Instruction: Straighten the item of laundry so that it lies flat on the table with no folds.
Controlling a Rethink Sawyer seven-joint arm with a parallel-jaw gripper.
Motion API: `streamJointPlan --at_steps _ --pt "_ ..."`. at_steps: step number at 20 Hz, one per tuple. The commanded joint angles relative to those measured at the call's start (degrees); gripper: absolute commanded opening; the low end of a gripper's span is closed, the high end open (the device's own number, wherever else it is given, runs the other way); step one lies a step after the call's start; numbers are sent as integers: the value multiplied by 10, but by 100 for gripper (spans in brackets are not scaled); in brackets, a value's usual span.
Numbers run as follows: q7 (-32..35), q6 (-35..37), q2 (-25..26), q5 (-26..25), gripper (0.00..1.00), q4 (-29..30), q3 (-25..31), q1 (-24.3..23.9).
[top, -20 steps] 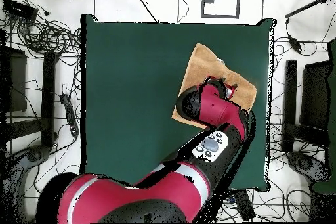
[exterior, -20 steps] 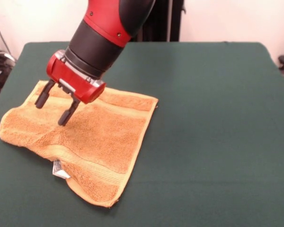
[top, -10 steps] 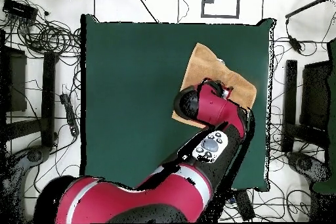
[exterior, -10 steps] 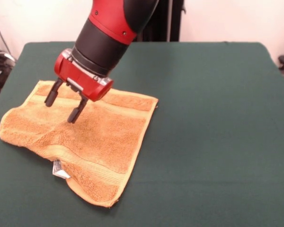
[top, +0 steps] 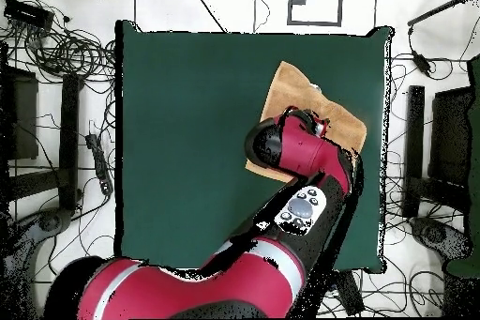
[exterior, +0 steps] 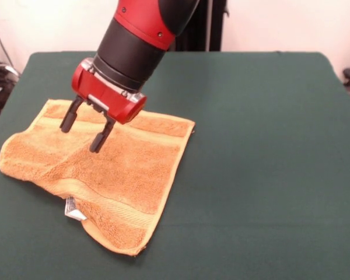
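Gripper (exterior: 81, 133) spread, holding nothing, fingertips above towel (exterior: 128, 175). Towel near table (exterior: 268, 146) corner, rumpled, white tag (exterior: 72, 209) at one edge.

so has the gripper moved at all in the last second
Yes. In the front view the open gripper has shifted right and slightly up the picture against the towel, which lies unchanged on the green table.
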Motion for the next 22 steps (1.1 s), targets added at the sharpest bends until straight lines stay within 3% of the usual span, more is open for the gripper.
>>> streamJointPlan --at_steps 1,10,22 --pt "39 88 -1 -15 100 -18 88 -2" --pt "35 169 -11 -2 100 -34 114 -20" --pt "49 189 -20 -4 100 -25 144 -34"
